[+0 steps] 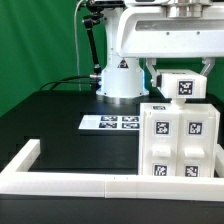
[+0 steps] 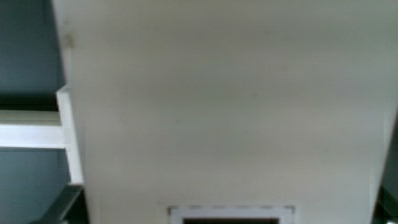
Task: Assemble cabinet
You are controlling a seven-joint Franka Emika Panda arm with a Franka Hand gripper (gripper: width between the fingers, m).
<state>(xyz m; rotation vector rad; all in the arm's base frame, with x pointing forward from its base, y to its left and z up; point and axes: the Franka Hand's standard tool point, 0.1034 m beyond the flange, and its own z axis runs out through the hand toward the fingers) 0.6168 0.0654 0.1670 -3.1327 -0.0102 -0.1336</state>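
End effector (image 1: 181,80) pinching small tagged block (image 1: 184,90), block between its fingers, directly over cabinet shell (image 1: 180,140)

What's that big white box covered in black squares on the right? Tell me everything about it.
The cabinet body is a matte white boxy piece, plastic-looking, standing upright on the black table at the exterior view's right, just behind the white border rail. Its front carries several square black-and-white tags. A smaller white block is held right above it between the jaws; whether they touch cannot be told.
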